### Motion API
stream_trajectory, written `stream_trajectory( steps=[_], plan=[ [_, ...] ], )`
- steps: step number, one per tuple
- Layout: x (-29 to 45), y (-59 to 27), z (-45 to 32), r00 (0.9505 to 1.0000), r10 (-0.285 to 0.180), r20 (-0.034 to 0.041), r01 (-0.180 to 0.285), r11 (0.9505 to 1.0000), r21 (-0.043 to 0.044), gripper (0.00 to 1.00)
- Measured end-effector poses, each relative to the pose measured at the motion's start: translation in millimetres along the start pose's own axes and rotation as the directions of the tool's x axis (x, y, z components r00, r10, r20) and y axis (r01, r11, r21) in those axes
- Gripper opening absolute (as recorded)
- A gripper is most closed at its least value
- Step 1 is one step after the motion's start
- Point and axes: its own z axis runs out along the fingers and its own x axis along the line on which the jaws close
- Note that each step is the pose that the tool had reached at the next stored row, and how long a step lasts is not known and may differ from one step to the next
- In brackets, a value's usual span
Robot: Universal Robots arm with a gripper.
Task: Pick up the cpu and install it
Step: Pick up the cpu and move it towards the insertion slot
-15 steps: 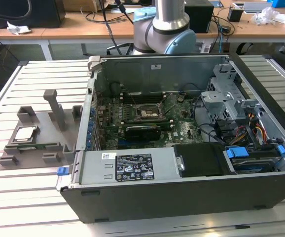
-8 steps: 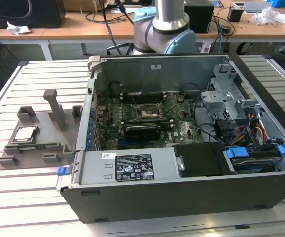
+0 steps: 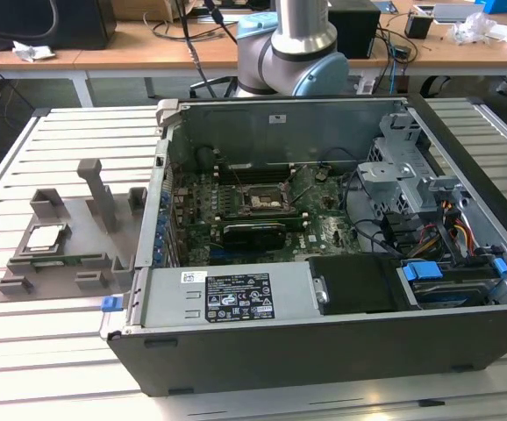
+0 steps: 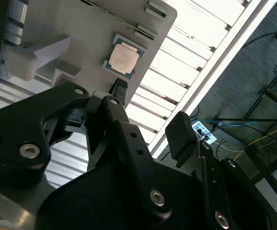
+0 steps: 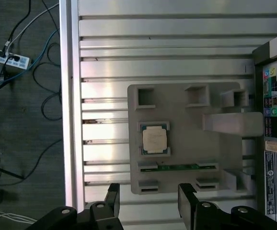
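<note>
The cpu [image 3: 45,237] [image 4: 124,58] [image 5: 155,140], a small silver square with a dark blue-green rim, lies flat in a recess of the grey fixture [image 3: 87,219] [image 5: 186,124] on the exterior view's left, beside the open computer case. Inside the case, the dark metal-framed socket [image 3: 262,200] sits on the green motherboard. My gripper [image 5: 150,191] [image 4: 150,103] hangs well above the fixture, open, with nothing between its black fingers [image 5: 113,194]. In both wrist views the cpu lies far below the fingertips, untouched.
The case wall [image 3: 324,333] stands between fixture and socket. A drive cage with cables [image 3: 411,184] fills the case's right side. The fixture has an upright post [image 3: 103,193] and holds a green strip [image 5: 177,166]. The table edge [image 5: 71,96] borders floor with a power strip [image 5: 9,57].
</note>
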Motion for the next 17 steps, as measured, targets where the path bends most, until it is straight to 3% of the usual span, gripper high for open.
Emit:
stream_trajectory(
  steps=[17],
  plan=[
    [0.3, 0.0, 11.8, 1.0000, 0.000, 0.0000, 0.000, 1.0000, 0.0000, 0.60]
  ],
)
